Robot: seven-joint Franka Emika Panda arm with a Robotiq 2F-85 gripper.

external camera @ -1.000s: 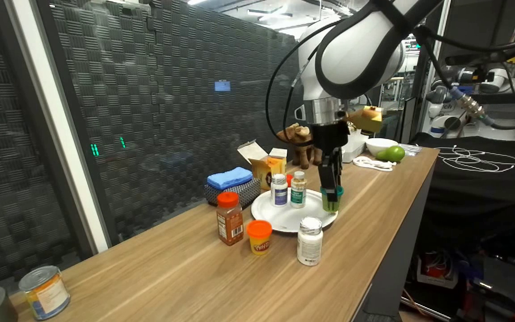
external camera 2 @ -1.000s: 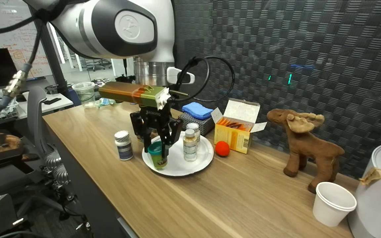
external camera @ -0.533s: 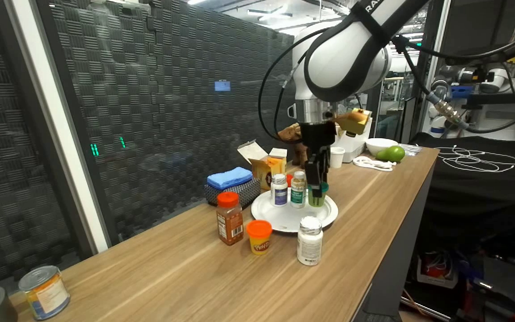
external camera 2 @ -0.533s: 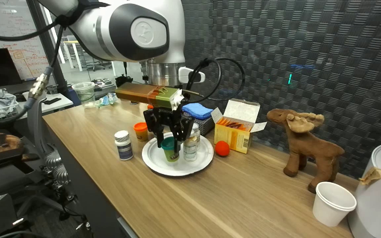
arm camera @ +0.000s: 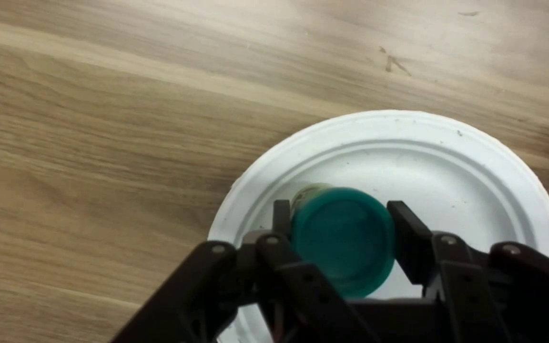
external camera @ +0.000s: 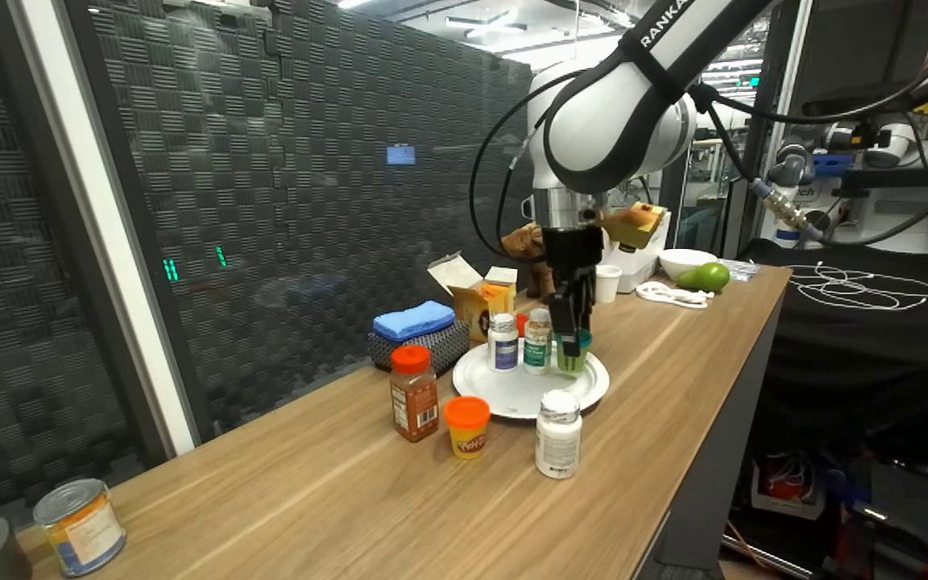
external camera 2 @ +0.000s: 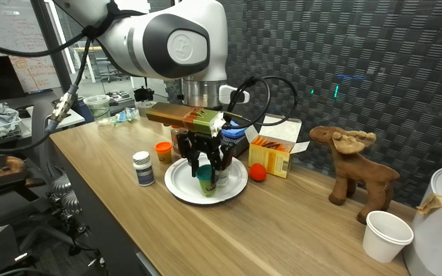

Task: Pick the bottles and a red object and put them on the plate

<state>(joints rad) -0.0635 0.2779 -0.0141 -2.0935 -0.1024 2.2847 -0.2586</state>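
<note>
A: The green tub (external camera 2: 206, 187) has shifted: one second ago it was held over the rim of the plate (external camera: 512, 400); now it is farther in over the plate, just beside the green-label bottle (external camera: 537, 348).

B: And the pincer (arm camera: 340, 214)?

A: Clamped on the green tub, its fingers (arm camera: 408, 238) at opposite sides of the lid. Whether the tub's base meets the plate cannot be told.

B: Which details belong to single views?

A: The wrist view gives the lid from above, gripped on both sides. In an exterior view the red ball (external camera 2: 258, 172) is seen whole, off the plate and just beside its rim. In an exterior view the purple-label bottle (external camera: 503, 348) stands distinct on the plate; the ball shows only as a red patch between the two bottles.

B: And off the plate?

A: Near its rim: the red-lid jar (external camera: 414, 403), the orange tub (external camera: 468, 431) and the third bottle (external camera 2: 144, 173), all upright on the worktop (external camera: 641, 451).

B: Edges and room?

A: Wood grain runs from the plate to the worktop's long free edge. The plate's white floor shows on the side toward the orange tub. On the plate's wall side, the yellow box (external camera 2: 269, 155) and the patterned box (external camera: 424, 348) stand close.
</note>
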